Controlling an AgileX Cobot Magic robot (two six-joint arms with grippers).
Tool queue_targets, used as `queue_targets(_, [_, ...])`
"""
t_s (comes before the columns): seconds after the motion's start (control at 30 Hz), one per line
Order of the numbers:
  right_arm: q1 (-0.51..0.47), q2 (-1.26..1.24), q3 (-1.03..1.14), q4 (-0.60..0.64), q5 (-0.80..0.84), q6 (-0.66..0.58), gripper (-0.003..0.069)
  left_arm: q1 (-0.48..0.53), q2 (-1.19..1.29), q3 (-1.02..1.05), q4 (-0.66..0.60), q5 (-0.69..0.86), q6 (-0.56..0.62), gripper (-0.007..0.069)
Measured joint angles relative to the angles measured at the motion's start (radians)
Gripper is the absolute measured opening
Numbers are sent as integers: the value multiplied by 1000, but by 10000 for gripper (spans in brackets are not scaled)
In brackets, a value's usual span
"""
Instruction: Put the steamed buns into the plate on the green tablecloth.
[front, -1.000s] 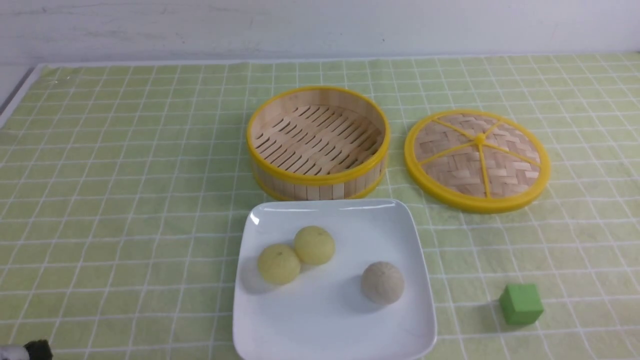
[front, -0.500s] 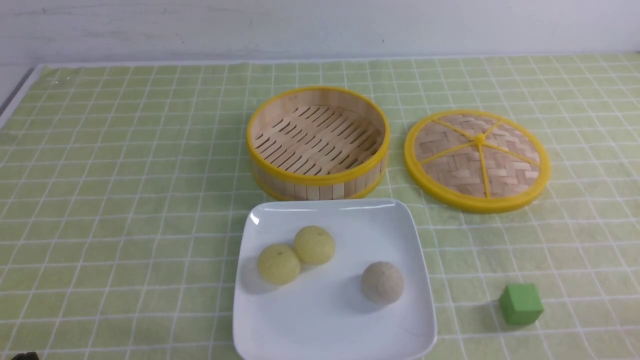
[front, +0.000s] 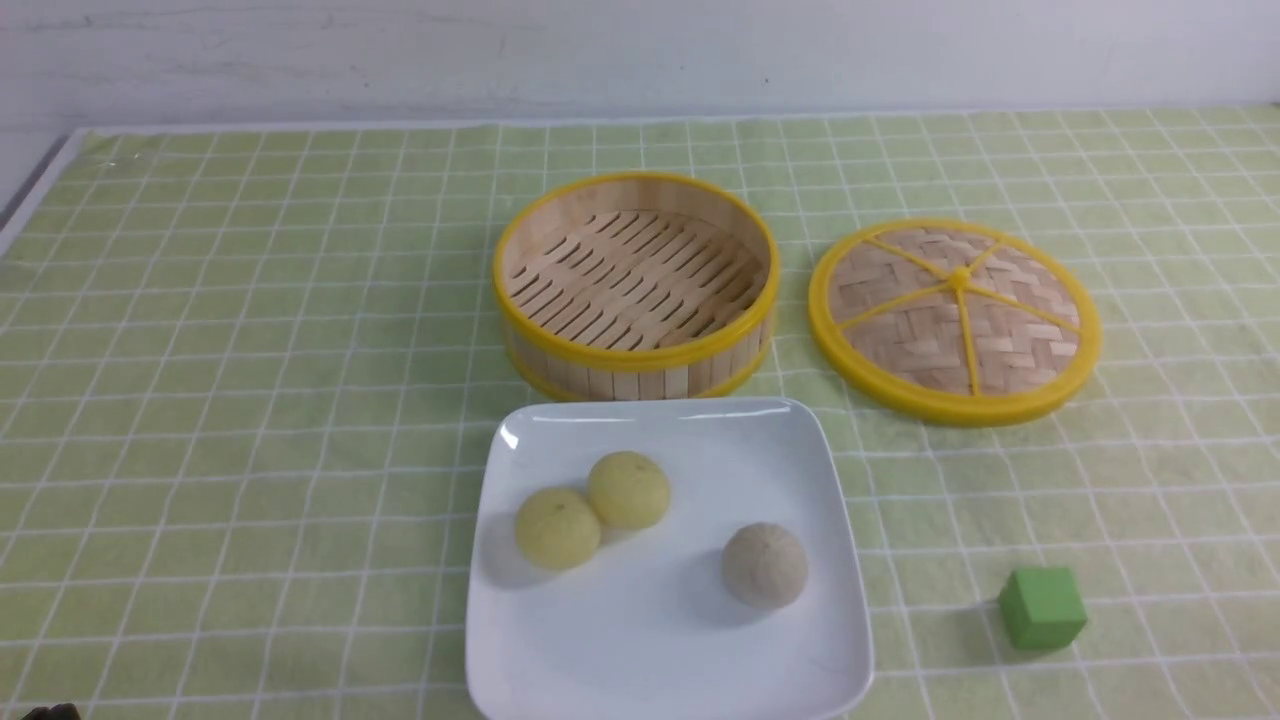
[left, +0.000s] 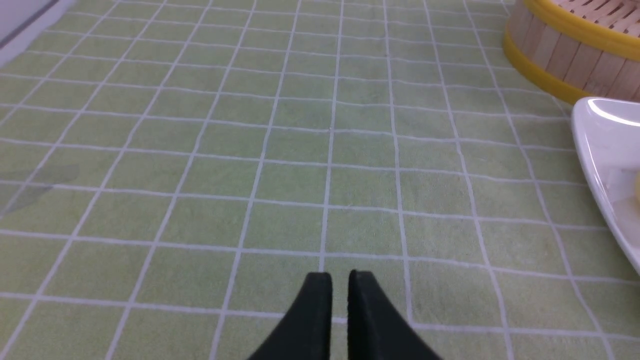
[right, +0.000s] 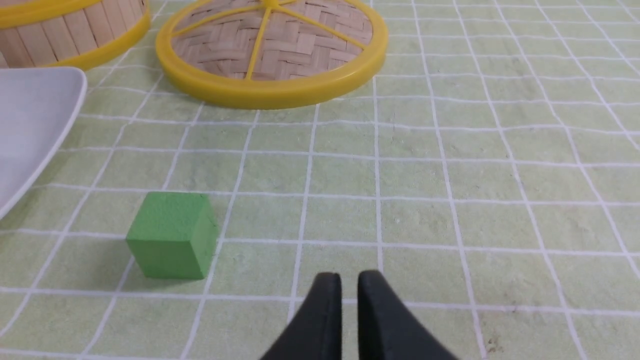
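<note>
Three steamed buns lie in the white square plate (front: 650, 650) on the green tablecloth (front: 250, 400): two pale yellow ones (front: 557, 527) (front: 628, 489) touching each other, and a greyish-white one (front: 765, 565) apart on their right. My left gripper (left: 340, 275) hovers over bare cloth to the left of the plate (left: 600, 150), its jaws shut to a thin slit with nothing in them. My right gripper (right: 349, 275) is likewise shut and empty, over cloth to the right of the plate (right: 35, 110). Only a dark scrap of the left arm (front: 50, 712) shows in the front view.
An empty bamboo steamer basket (front: 620, 375) with a yellow rim stands just behind the plate. Its woven lid (front: 955, 320) lies flat to the right. A green cube (front: 1042, 607) (right: 172, 235) sits right of the plate, near my right gripper. The table's left edge (front: 30, 200) runs along the far left.
The dark tip of my left arm at the front view's bottom left corner has sunk almost out of the picture. The buns, plate and cube have not moved.
</note>
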Motion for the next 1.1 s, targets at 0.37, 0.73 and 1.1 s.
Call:
queue_targets(0.37, [0,0,0,0,0,0,83,0,0,0,0,0,0,97])
queue_targets(0.73, [0,0,0,0,0,0,92,0,0,0,0,0,0,108])
queue_targets(1.1, [0,0,0,0,0,0,106,0,0,0,0,0,0,126])
